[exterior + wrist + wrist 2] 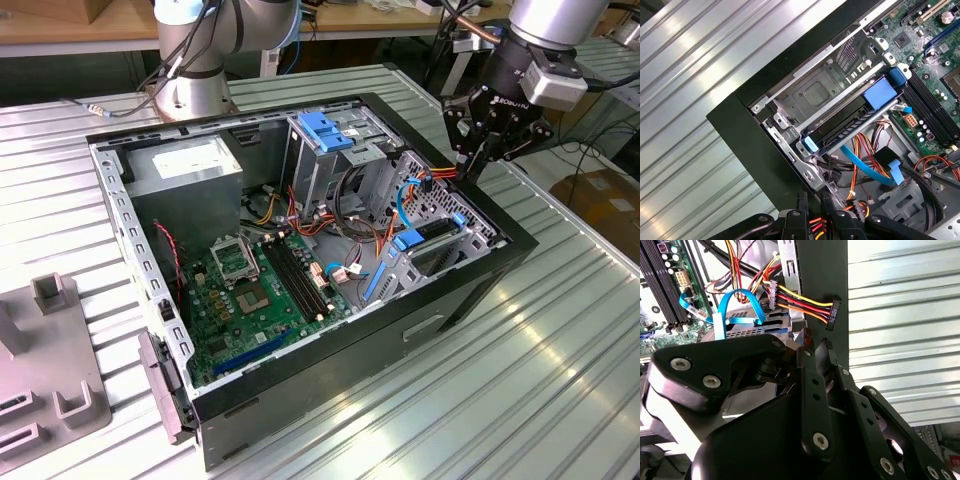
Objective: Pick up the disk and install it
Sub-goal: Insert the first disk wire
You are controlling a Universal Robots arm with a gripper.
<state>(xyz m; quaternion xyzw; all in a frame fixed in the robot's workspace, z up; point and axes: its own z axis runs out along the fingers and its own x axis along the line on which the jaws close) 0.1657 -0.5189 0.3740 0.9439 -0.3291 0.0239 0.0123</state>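
Observation:
The disk [441, 231] stands on edge in the drive bay at the case's corner on the exterior view's right, framed by its blue bracket [407, 240]. In the first wrist view its dark edge [842, 122] runs between the blue bracket ends [881, 93]. My black gripper [470, 168] hangs over the case's rim just beyond the bay, fingers slightly apart and pointing down. In the second wrist view the fingertips [806, 351] are beside the coloured power wires and their black connector [833, 311]. I see nothing clearly held between them.
The open computer case [470, 290] lies on a ribbed metal table [560, 380]. Inside are the motherboard [250, 290], a grey power-supply box [190, 170], a metal drive cage with a blue latch [325, 130], and loose blue data cables [740, 302]. A grey fixture [50, 390] stands at the exterior view's left.

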